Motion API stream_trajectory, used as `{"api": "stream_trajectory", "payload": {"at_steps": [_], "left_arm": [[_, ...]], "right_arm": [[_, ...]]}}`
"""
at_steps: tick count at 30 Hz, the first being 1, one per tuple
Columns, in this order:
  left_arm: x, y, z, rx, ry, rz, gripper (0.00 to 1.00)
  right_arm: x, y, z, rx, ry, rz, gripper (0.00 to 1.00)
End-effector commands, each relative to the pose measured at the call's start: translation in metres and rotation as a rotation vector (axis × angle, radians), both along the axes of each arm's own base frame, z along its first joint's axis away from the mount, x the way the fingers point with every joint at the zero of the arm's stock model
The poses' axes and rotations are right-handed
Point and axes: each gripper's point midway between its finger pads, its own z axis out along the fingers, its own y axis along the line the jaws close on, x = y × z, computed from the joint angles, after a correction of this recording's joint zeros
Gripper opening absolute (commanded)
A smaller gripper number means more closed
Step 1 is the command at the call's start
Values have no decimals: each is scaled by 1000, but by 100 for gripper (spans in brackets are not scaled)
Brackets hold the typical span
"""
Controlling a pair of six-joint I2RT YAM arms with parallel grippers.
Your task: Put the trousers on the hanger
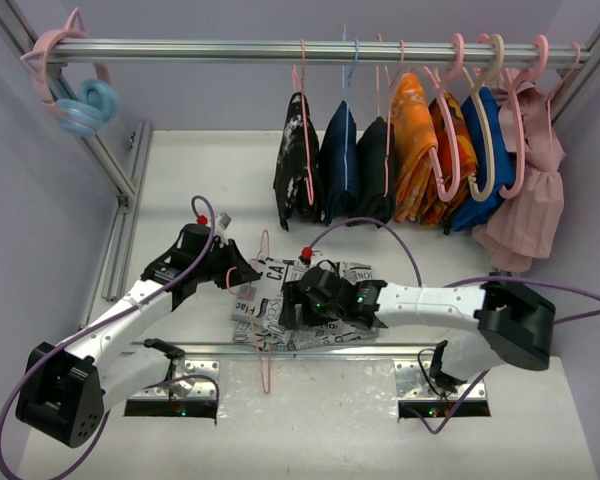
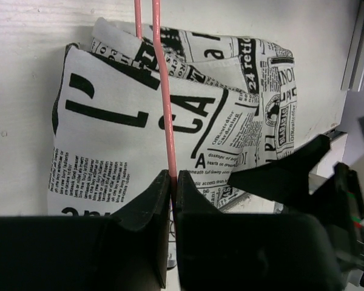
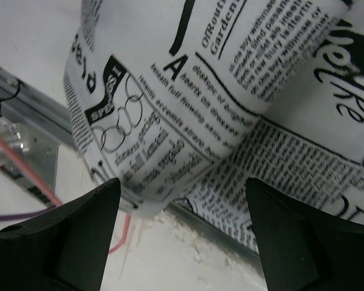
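The newspaper-print trousers [image 1: 325, 325] lie folded on the table in front of both arms. The thin pale-pink wire hanger [image 1: 264, 340] lies across their left part, running near to far. My left gripper [image 1: 242, 275] is shut on the hanger wire; in the left wrist view the wire [image 2: 164, 97] enters between the closed fingertips of that gripper [image 2: 173, 177], over the trousers [image 2: 109, 139]. My right gripper [image 1: 298, 300] is open at the trousers' near edge. In the right wrist view it [image 3: 182, 206] has its jaws wide apart, with a raised fold of the trousers [image 3: 230, 91] just beyond them.
A metal rail [image 1: 280, 50] at the back carries several hung garments [image 1: 420, 160] on hangers, and pink-and-blue headphones [image 1: 80, 100] at its left end. Frame posts [image 1: 110, 165] stand at back left. Metal mounting plates [image 1: 420, 385] lie at the near edge.
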Motion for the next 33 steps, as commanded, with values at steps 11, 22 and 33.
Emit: {"api": "stream_trajectory", "payload": {"at_steps": [11,22,33], "left_arm": [[15,36,6,141,-72,154,0],[33,57,6,153,-79,223,0],[32,33,-26,74,-19,110,0]], "right_arm": [[31,97,28,175,-17,96,1],[67,-2,79,64,-106,11,0],[48,-65,126,-20,-221,13,0]]}}
